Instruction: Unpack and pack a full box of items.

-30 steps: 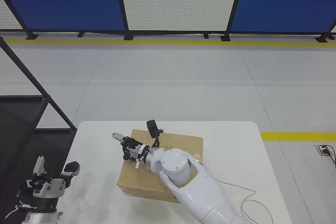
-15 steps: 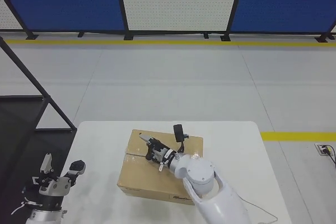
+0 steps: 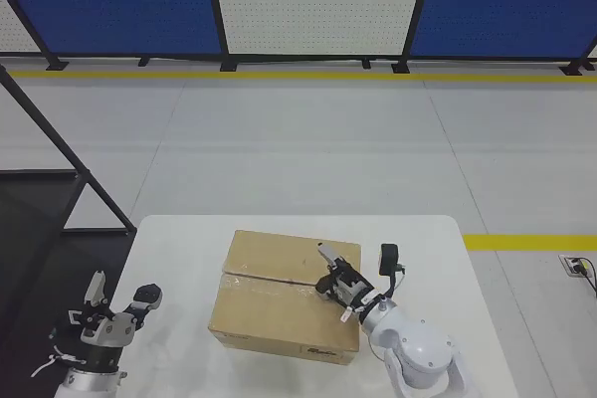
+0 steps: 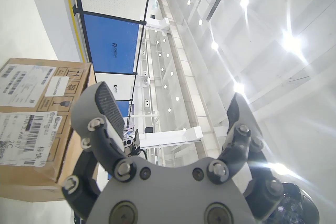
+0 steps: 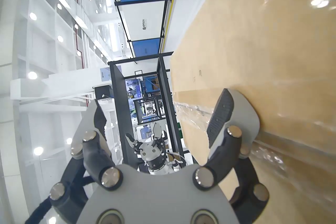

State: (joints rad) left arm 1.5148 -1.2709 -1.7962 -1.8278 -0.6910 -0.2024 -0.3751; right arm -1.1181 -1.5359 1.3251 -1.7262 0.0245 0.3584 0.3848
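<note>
Looking down from the top view, we see the cardboard box (image 3: 284, 294) lying shut in the lower middle of the frame on the white table (image 3: 179, 249). A taped seam (image 3: 269, 281) runs across its lid. The right gripper (image 3: 335, 281) is over the right-hand part of the lid, close to the end of the seam, with its fingers spread and nothing between them.

In the right wrist view the box (image 5: 262, 38) lies along the right side of the frame. The right gripper (image 5: 160, 114) is wide apart there, one finger (image 5: 223, 114) just beside the glossy tape (image 5: 236, 130). We cannot tell whether that finger touches the lid.

The left gripper (image 3: 124, 292) is in the lower left of the top view, at the table's left edge and well apart from the box. Its fingers are also spread and empty.

In the left wrist view the left gripper (image 4: 170, 101) points up toward the ceiling lights. The box (image 4: 39, 104) stands at the left of that frame, beside one finger, and white labels (image 4: 26, 130) cover its near side.
</note>
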